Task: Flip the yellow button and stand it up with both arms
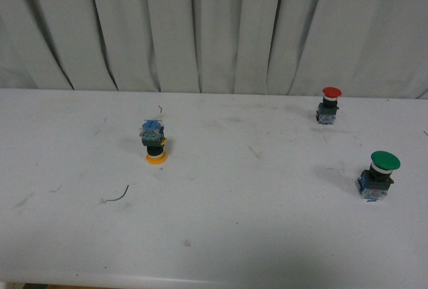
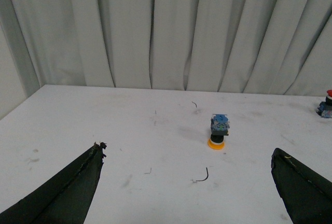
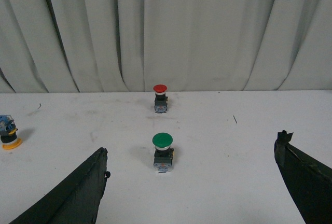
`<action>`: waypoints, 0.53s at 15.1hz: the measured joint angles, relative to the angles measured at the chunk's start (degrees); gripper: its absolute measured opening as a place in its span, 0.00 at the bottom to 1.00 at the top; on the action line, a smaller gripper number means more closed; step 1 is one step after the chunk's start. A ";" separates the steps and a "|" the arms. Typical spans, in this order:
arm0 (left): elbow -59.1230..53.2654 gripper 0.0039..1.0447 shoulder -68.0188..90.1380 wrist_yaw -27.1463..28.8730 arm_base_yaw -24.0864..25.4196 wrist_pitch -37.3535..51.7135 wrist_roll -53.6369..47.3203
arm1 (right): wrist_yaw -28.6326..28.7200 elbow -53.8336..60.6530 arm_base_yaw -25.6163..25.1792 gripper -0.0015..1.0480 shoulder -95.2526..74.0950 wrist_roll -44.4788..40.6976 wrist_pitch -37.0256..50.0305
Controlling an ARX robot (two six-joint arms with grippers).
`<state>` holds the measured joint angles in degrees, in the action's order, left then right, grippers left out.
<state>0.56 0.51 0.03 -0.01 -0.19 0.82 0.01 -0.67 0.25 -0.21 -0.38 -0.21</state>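
Note:
The yellow button [image 1: 154, 143] stands upside down on the white table, its yellow cap on the surface and its blue-clear block on top. The left wrist view shows the yellow button [image 2: 218, 130] ahead of my left gripper [image 2: 188, 175], which is open and well short of it. At the edge of the right wrist view, the yellow button [image 3: 8, 135] sits far off to one side of my open right gripper [image 3: 191, 167]. Neither arm appears in the front view.
A red-capped button [image 1: 328, 105] stands upright at the back right, and a green-capped button [image 1: 378, 174] stands nearer on the right, also the green-capped button [image 3: 163, 151] between my right fingers' line. A thin dark wire scrap [image 1: 118, 196] lies left of centre. Grey curtain hangs behind the table.

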 joint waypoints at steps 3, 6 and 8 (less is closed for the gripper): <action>0.00 0.94 0.00 0.00 0.00 0.00 -0.02 | 0.00 0.00 0.00 0.94 0.00 0.00 0.00; 0.00 0.94 0.00 0.00 0.00 0.00 -0.02 | 0.00 0.00 0.00 0.94 0.00 0.00 0.00; 0.00 0.94 0.00 0.00 0.00 0.00 -0.02 | 0.00 0.00 0.00 0.94 0.00 0.00 0.00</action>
<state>0.56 0.51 0.03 -0.01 -0.19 0.80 0.01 -0.67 0.25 -0.21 -0.38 -0.21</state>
